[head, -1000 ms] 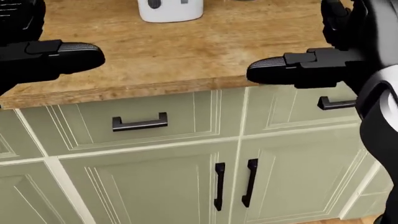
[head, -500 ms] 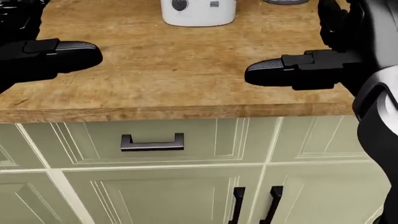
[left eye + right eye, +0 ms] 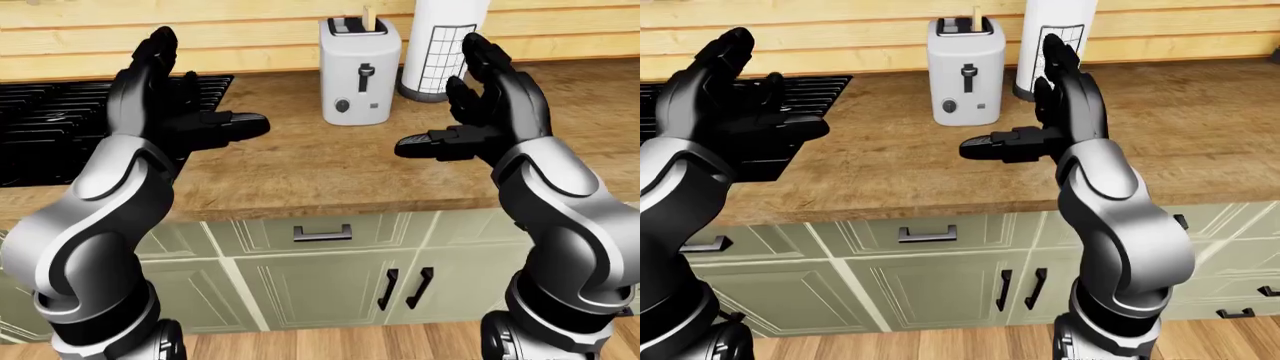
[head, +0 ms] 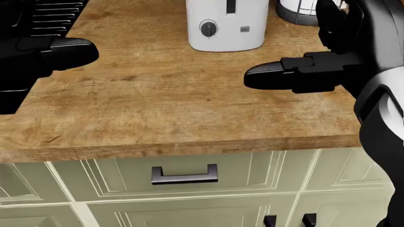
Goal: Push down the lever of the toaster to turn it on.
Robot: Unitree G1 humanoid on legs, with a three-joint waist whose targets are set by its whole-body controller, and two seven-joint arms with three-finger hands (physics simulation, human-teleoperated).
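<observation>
A white toaster (image 3: pixel 360 71) stands on the wooden counter (image 3: pixel 320 169) by the wall, near the top middle of the left-eye view. Its black lever (image 3: pixel 365 71) sits near the top of a vertical slot, above a round dial (image 4: pixel 208 28). A slice of bread sticks out of its top. My left hand (image 3: pixel 200 94) is open and empty, raised over the counter left of the toaster. My right hand (image 3: pixel 440 94) is open and empty, raised to the toaster's right, well short of it. Neither hand touches the toaster.
A paper towel roll (image 3: pixel 445 45) on a holder stands just right of the toaster, behind my right hand. A black stove (image 3: pixel 50 131) fills the counter's left end. Green cabinets with a drawer handle (image 3: pixel 322 234) lie below the counter edge.
The whole head view has shifted: the counter and toaster have slid down the picture and look nearer, so the camera has moved toward them. Both hands hold the same open pose.
</observation>
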